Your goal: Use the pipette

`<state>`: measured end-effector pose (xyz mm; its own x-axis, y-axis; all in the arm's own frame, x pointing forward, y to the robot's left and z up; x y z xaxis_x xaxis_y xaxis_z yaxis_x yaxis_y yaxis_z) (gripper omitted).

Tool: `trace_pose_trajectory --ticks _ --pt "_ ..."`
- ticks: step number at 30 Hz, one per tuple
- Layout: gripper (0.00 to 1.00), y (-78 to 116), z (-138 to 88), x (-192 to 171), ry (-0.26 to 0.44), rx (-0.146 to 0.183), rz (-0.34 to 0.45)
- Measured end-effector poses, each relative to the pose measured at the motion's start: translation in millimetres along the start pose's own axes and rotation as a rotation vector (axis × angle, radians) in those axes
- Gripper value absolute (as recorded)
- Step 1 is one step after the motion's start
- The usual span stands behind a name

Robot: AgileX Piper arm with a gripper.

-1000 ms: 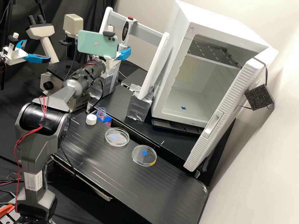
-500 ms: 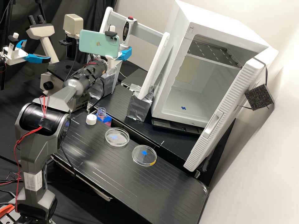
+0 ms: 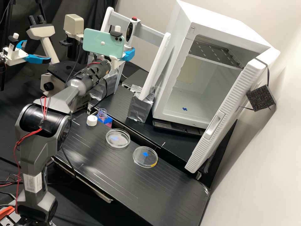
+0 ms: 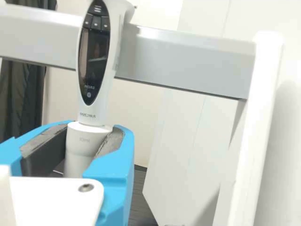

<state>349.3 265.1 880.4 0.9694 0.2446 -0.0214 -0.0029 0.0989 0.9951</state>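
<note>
Gripper: white body with two bright blue fingers point(image 3: 126, 52), upper left-center of the high frame, beside the frame's grey bar
Gripper state: closed on the pipette's pale lower barrel, grey pads on both sides of it
Pipette: white electronic handle, dark oval display, red button on top point(image 3: 129, 30), upper center-left of the high frame; near upright, slight tilt; grey bar behind it, touching or apart can't tell
Phone: mint green, rectangular, dark lenses point(image 3: 103, 44), mounted by the gripper, upper left-center
Frame: white uprights, grey crossbar point(image 3: 149, 32), upper center; right upright has a silver-wrapped foot point(image 3: 139, 108)
Bottle: clear, open neck point(image 3: 102, 113), center-left, in a blue holder point(image 3: 108, 120)
Cap: white, round, ridged point(image 3: 92, 120), on the bench just beside the bottle
Dish 1: clear, round, shallow, blue mark seen through it point(image 3: 118, 138), near center
Dish 2: clear, round, shallow, blue mark plus yellow at its edge point(image 3: 145, 157), lower right of dish 1, apart from it
Cabinet: big white box, door wide open, metal shelf inside point(image 3: 225, 23), upper right
Microscope: cream and black, twin eyepieces point(image 3: 40, 32), upper left
Bench: black, grooved top point(image 3: 125, 175), lower center
</note>
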Motion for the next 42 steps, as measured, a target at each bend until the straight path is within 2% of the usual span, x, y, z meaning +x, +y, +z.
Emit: trace_pose_trajectory --ticks 5,11,16,23,26,31,35,42 --pt "0.00 11.3 -1.4 -6.9 0.007 0.059 0.016" --pt "0.00 23.1 -3.1 -13.0 0.019 0.079 0.044" --pt "0.00 26.0 -4.2 -18.8 0.029 0.062 0.054" --pt "0.00 17.9 4.0 -34.3 0.023 0.049 0.029" --pt "0.00 14.7 8.4 -46.4 0.025 0.022 0.025" --pt "0.00 15.7 12.2 -66.3 0.046 0.029 0.057" --pt "0.00 17.6 15.3 -81.8 0.065 0.048 0.098" --pt "0.00 10.5 18.1 -95.4 0.085 0.047 0.136"
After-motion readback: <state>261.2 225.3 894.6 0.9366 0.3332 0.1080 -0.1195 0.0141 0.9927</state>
